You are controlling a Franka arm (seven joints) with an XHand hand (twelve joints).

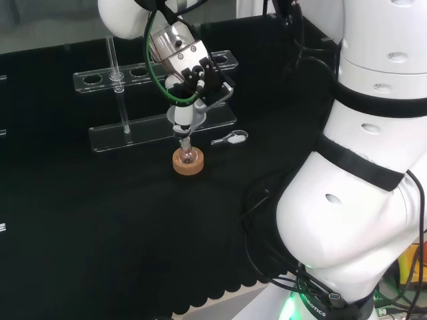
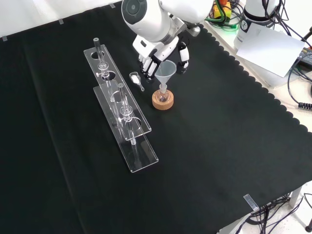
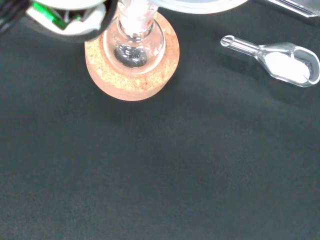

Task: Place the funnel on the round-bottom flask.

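Observation:
A small round-bottom flask (image 2: 164, 95) stands on a cork ring (image 2: 162, 102) near the middle of the cloth. The clear funnel (image 2: 165, 73) stands upright with its stem down in the flask's neck. The hand (image 2: 155, 54) hangs just above and behind it, its fingers (image 1: 217, 90) and thumb curled round the funnel's cone. In the head view the funnel (image 1: 183, 117) sits directly under the hand (image 1: 190, 63), over the cork ring (image 1: 188, 162). The wrist view looks past the funnel's rim (image 3: 200, 4) onto the flask (image 3: 134, 42) and the cork ring (image 3: 131, 80).
A small clear scoop (image 2: 136, 80) with white powder lies beside the flask, also the scoop (image 3: 280, 57) close in the wrist view. One clear two-tier rack with glass tubes stands to the left in the front view. The arm's white links (image 1: 360, 167) rise at the head view's right.

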